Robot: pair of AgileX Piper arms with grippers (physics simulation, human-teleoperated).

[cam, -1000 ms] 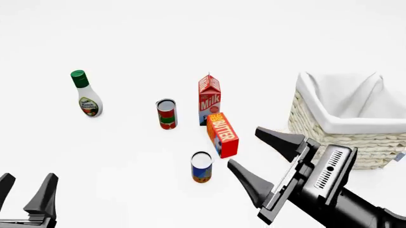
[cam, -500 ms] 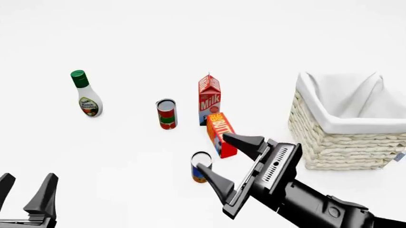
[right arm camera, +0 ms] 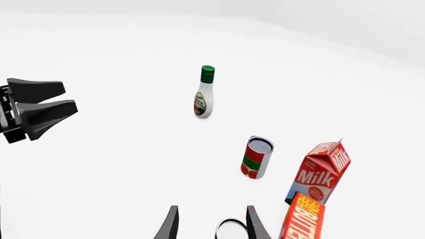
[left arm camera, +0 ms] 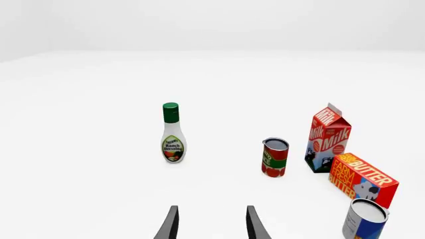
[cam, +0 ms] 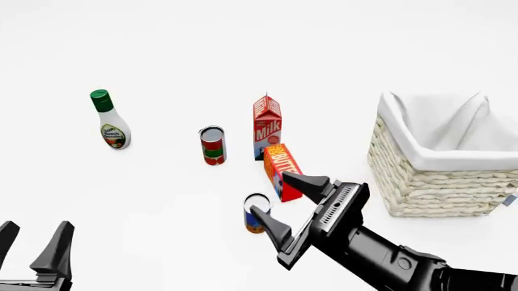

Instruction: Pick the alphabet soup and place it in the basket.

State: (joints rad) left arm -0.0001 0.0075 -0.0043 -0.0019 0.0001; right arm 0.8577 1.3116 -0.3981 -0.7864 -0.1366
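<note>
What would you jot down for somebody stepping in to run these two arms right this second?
Right gripper: open, jaws wide, moving towards the alphabet soup, the small blue-and-orange can with a silvery top; not yet closed on it.
Left gripper: open, idle near the table's front left edge, holding nothing.
The large cream wicker basket with white cloth lining sits to the right; nothing shows inside it.
Under way: the approach. Left: close on the can, lift, carry right, release in the basket. Mind the orange butter box just behind the can.
</note>
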